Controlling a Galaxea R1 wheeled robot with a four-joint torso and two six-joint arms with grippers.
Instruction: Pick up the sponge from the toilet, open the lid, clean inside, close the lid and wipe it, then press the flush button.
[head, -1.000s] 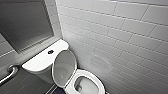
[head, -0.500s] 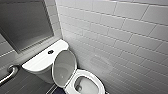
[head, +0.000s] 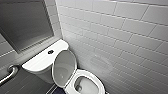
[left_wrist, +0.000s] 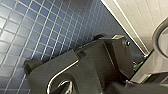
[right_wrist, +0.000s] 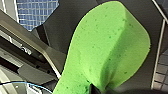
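Observation:
The white toilet stands in the corner in the head view. Its lid is raised and leans back toward the tank, and the seat is down around the open bowl. The small dark flush button sits in the middle of the tank top. In the right wrist view the bright green sponge looms large, pinched at its narrow end by my right gripper, which is shut on it. My left gripper is open and holds nothing.
A white tiled wall runs close along the toilet's right side. A metal grab bar is fixed to the wall left of the tank, below a dark framed panel. Blue mosaic floor lies beneath the left arm.

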